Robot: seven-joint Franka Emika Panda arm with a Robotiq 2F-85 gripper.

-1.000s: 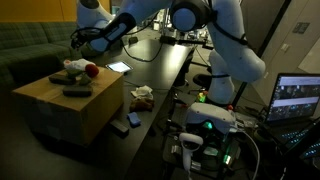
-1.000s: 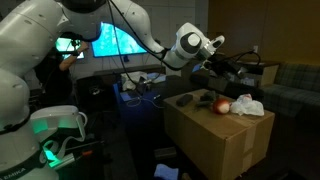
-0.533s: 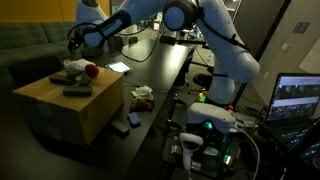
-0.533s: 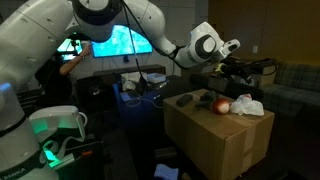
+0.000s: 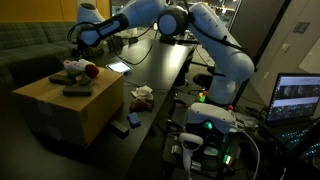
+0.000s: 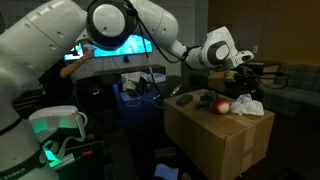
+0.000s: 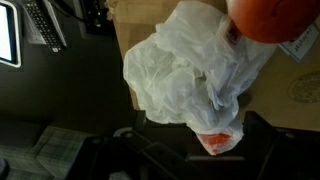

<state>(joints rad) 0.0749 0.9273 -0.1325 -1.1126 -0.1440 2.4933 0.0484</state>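
A cardboard box (image 5: pixel 95 105) (image 6: pixel 215 140) carries a crumpled white plastic bag (image 5: pixel 72 66) (image 6: pixel 248 105), a red-orange ball (image 5: pixel 91 70) (image 6: pixel 223 106) and flat black objects (image 5: pixel 76 92) (image 6: pixel 186 99). My gripper (image 5: pixel 75 38) (image 6: pixel 250 75) hangs above the bag end of the box without touching it. In the wrist view the bag (image 7: pixel 185 70) fills the middle, with the ball (image 7: pixel 272 18) at top right on the box top (image 7: pixel 295 100). The gripper (image 7: pixel 195 145) is open. A bag tip with something red in it lies between the dark fingers.
A long dark desk (image 5: pixel 160 60) with cables runs behind the box. Lit monitors (image 6: pixel 120 42) (image 5: pixel 297 97) stand nearby, and a green couch (image 5: pixel 25 50) is beyond the box. A lit screen (image 7: pixel 8 35) and a keyboard-like object (image 7: pixel 45 25) lie beside the box. Small items (image 5: pixel 140 98) sit on the desk.
The arm has moved down and slightly sideways, bringing the gripper closer to the white bag. The objects on the box have not moved.
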